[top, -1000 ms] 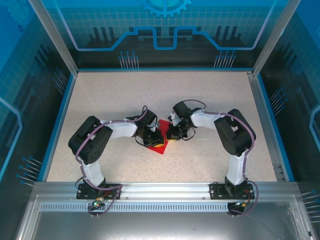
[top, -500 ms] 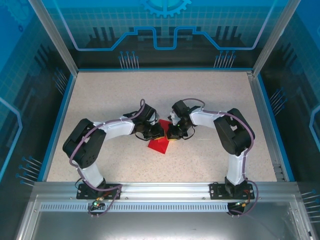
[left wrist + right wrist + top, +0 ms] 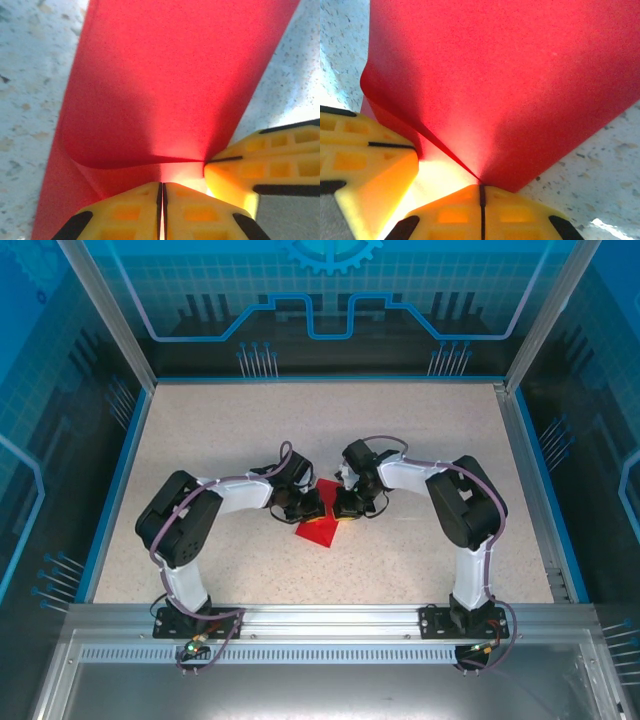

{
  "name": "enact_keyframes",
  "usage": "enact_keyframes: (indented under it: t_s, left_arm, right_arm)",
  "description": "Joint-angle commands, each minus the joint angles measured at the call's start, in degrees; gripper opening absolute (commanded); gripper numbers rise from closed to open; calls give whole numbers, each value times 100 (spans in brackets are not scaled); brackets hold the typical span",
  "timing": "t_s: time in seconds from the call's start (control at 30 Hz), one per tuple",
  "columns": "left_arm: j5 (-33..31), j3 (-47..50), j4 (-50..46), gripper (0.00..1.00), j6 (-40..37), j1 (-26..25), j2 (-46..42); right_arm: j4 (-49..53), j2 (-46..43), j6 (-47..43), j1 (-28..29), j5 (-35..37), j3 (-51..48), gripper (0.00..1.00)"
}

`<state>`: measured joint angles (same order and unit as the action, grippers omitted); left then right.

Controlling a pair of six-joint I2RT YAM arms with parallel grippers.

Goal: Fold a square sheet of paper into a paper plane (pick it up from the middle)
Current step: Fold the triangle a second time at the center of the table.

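The square sheet of paper (image 3: 318, 528) is bright red and lies bent at the middle of the table, its near corner pointing toward the arm bases. In the left wrist view the sheet (image 3: 165, 85) curls up into a soft fold. My left gripper (image 3: 162, 187) is slightly open at its edge, and my right gripper's yellow fingers (image 3: 270, 165) pinch the fold's end just to the right. In the right wrist view the paper (image 3: 510, 85) runs as a crease into my shut right gripper (image 3: 481, 187). The left fingers (image 3: 365, 160) sit close beside it. From above, left gripper (image 3: 314, 510) and right gripper (image 3: 340, 510) nearly touch.
The speckled beige table (image 3: 420, 430) has a blue rim and transparent walls around it. Both arms bend inward from their bases at the near edge. Open tabletop lies behind and to both sides of the paper.
The left arm's elbow swung out to the left and came back. Both grippers stayed together on the paper, which shifted slightly.
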<state>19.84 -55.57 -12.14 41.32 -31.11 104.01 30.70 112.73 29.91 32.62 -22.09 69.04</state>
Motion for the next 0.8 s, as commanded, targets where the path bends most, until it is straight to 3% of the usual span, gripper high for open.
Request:
enact_keyframes:
  t_s: [0.0, 0.43, 0.77]
  left_arm:
    - [-72, 58, 27, 12, -253, 112, 94]
    - [-147, 471, 289, 13, -515, 340, 80]
    - [-99, 784, 844, 13, -6, 700, -121]
  right_arm:
    - [440, 430, -90, 54, 921, -117, 7]
    - [739, 776, -194, 96, 1637, -108, 6]
    - [832, 944, -330, 99, 1873, -131, 6]
